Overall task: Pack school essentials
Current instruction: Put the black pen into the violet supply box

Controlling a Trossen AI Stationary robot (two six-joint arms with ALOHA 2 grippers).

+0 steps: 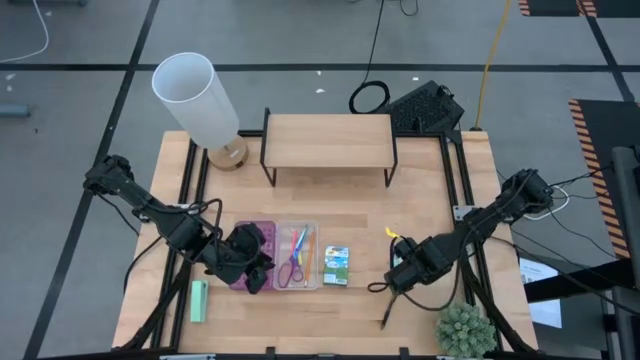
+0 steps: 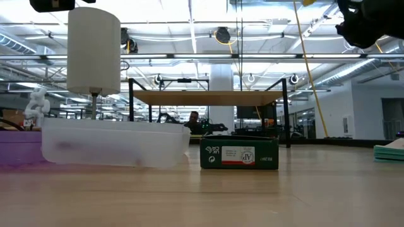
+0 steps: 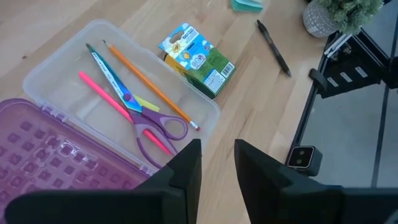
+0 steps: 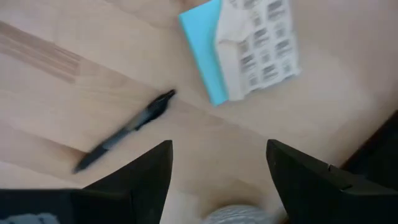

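Note:
The clear half point(image 1: 297, 255) of the purple studded case point(image 1: 250, 250) holds purple-blue scissors point(image 3: 146, 112), an orange pencil point(image 3: 149, 84) and a pink pencil point(image 3: 106, 96). My left gripper point(image 3: 217, 168) hovers mostly shut over the case's near edge point(image 1: 258, 272). The green-blue packet point(image 1: 336, 265) lies just right of the case. My right gripper point(image 4: 217, 180) is open above the table point(image 1: 395, 282), over the black pen point(image 4: 124, 134) and the teal-beige pad point(image 4: 249, 43). A tiny yellow tag hangs on my right gripper.
A mint-green block point(image 1: 199, 300) lies at the near left. A potted plant point(image 1: 465, 330) stands at the near right corner. A wooden shelf point(image 1: 328, 145) and a white lamp point(image 1: 195, 100) stand at the back. Bare tabletop lies between the packet and the right gripper.

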